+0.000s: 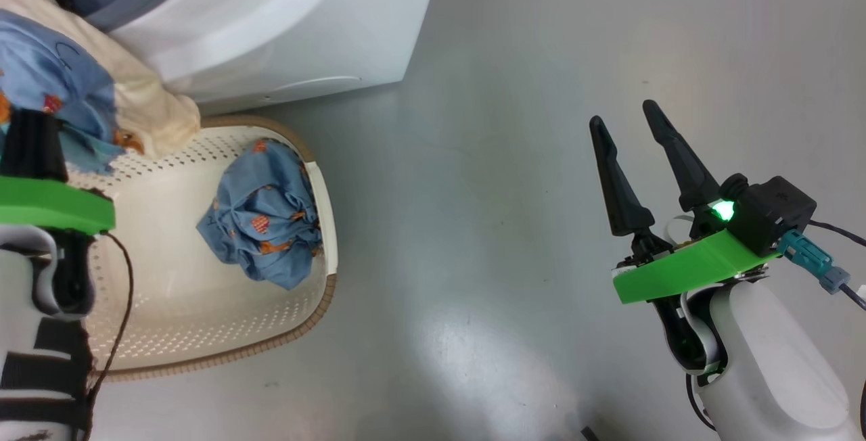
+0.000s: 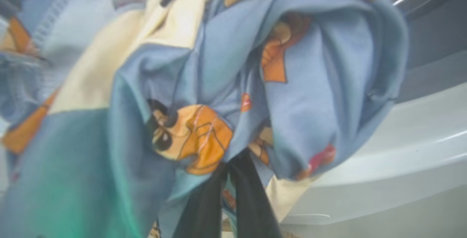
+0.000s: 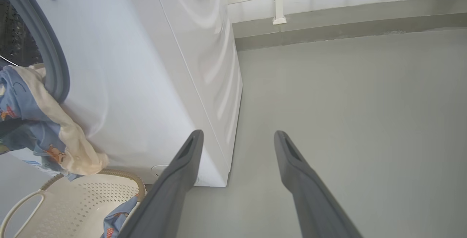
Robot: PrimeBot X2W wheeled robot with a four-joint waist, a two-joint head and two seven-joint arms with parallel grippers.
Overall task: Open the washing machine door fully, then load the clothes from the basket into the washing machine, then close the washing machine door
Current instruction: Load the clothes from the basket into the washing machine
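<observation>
Clothes, held piece: You see a light blue garment (image 1: pixel 61 82) with orange cartoon prints and cream lining, bunched up at the mouth of the washing machine (image 1: pixel 284 15). In the right wrist view it hangs down the grey gasket (image 3: pixel 51 59), and its cream end reaches the far rim of the basket (image 3: pixel 65 201).
Clothes, second piece: Another blue printed garment (image 1: pixel 264 224) lies crumpled inside the basket, against its right wall.
Left gripper: Your left gripper (image 1: pixel 30 123) is at the far left corner of the basket, fingers pointing into the held garment. In the left wrist view the two dark fingers (image 2: pixel 244 194) are pressed together with cloth folded all round them, so the claw is clamped on this garment.
Basket: The cream perforated basket (image 1: pixel 176 292) with its brown rim stands on the floor, its far edge just beside the foot of the washing machine.
Washing machine: The white front is at the top left of the head view. The right wrist view shows the opening with a little of the steel drum (image 3: pixel 14 30) behind the gasket.
Right gripper: Your right gripper (image 1: pixel 622 113) hangs above bare grey floor (image 1: pixel 507 89), well apart from the basket and to the right of the machine. Its fingers are spread wide and hold nothing.
</observation>
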